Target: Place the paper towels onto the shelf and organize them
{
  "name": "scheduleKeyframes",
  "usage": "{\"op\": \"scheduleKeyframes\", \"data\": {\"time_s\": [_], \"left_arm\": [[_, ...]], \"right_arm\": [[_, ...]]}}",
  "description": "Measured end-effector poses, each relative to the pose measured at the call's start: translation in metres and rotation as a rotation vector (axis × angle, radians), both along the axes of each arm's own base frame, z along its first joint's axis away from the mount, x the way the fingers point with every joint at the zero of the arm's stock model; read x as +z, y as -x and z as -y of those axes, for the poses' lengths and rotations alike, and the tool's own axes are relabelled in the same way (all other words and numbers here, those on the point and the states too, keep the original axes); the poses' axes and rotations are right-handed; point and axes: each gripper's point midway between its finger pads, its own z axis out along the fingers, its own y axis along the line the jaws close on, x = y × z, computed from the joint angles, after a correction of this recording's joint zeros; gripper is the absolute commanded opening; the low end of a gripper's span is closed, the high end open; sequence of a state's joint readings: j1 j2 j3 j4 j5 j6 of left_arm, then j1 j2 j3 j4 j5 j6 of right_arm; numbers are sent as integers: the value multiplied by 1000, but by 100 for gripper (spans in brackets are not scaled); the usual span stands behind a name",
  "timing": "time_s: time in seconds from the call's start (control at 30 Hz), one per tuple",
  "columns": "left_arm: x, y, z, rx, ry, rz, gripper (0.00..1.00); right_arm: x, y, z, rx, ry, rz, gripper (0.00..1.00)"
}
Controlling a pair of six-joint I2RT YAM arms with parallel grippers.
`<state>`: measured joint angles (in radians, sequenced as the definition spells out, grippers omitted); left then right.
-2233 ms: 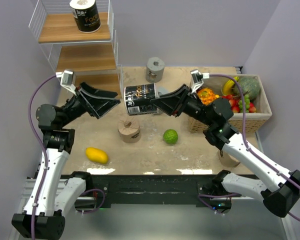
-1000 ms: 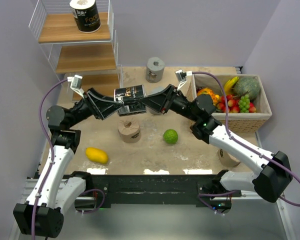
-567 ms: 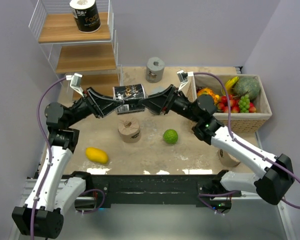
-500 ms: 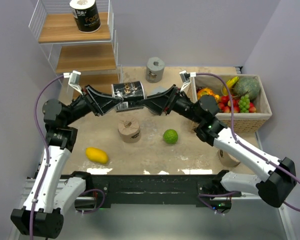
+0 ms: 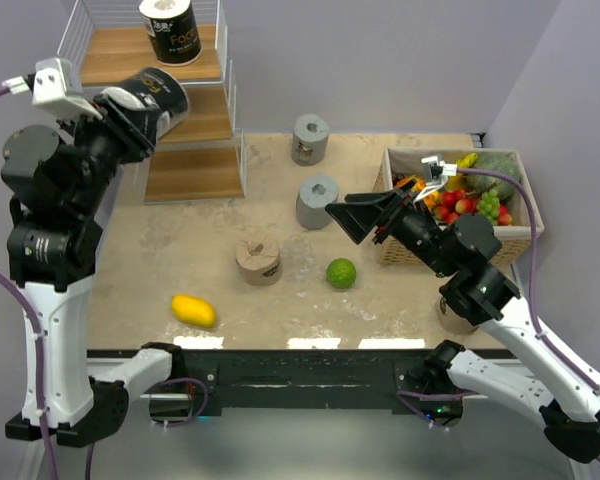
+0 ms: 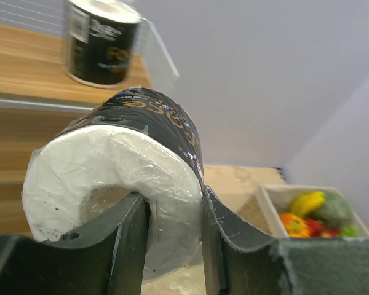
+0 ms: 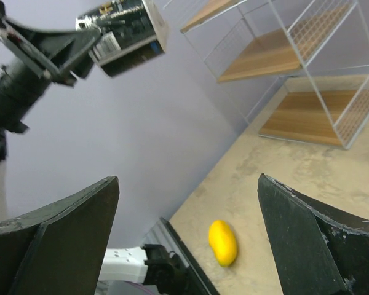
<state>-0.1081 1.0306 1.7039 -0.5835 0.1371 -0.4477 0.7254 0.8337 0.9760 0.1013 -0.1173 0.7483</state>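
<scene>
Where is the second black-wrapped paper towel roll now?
Top view, upper left: the black-wrapped roll sits in the left claw, raised beside the wire-framed wooden shelf.

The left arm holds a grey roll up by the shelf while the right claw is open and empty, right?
Not grey: the left wrist view shows the roll in the left gripper is black-wrapped with a white end. It is up by the shelf, and the right gripper is open and empty.
</scene>
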Motion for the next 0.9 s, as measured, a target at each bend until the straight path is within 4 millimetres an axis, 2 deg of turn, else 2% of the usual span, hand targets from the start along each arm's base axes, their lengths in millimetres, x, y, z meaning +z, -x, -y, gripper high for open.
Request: {"op": "scheduleKeyframes", "data": {"time_s": [0.1, 0.17, 0.4, 0.47, 0.57, 0.9], "left_arm": [[11, -24, -27, 159, -61, -24, 36], [11, -43, -41, 241, -98, -55, 36], [-7, -99, -72, 423, -230, -142, 37], [-8, -107, -77, 450, -253, -157, 38], [5, -121, -85, 506, -281, -126, 40], [25, -127, -97, 576, -309, -51, 41]], "right_arm": [[-5, 2, 8, -31, 48, 2, 99], [-11, 3, 14, -49, 77, 1, 99], [-11, 13, 38, -111, 137, 46, 99], [-8, 15, 41, -121, 142, 62, 99], [-8, 15, 45, -134, 157, 74, 99], [-15, 14, 48, -148, 201, 80, 99]]}}
